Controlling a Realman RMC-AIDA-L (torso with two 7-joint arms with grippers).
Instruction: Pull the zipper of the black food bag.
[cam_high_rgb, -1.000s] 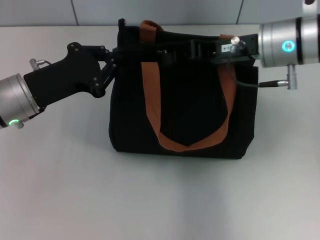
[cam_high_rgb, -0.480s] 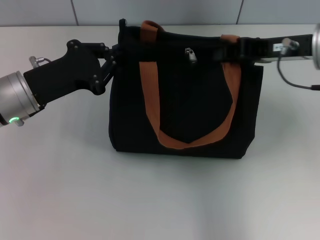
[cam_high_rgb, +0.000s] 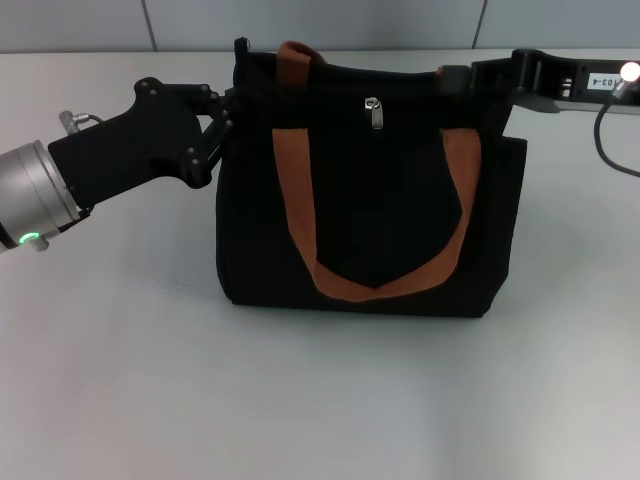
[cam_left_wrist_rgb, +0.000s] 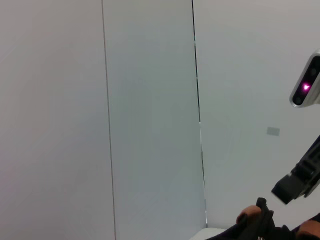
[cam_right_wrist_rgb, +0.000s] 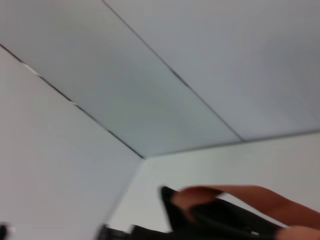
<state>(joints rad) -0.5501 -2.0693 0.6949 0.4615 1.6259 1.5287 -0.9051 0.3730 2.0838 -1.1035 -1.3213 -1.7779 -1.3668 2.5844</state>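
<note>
— Checking item: black food bag (cam_high_rgb: 370, 200), centre table; zipper (cam_high_rgb: 375, 112) on top edge?
— Soft fabric, yields. The small tab hangs free. Left gripper (cam_high_rgb: 228, 112) clamps bag's corner; right gripper (cam_high_rgb: 462, 82) undetermined.

We see the black food bag (cam_high_rgb: 370, 190) filling the span between our left gripper (cam_high_rgb: 222, 118) and right gripper (cam_high_rgb: 470, 85), both pressed against its top corners. The bag's body lies below both sets of jaws.
</note>
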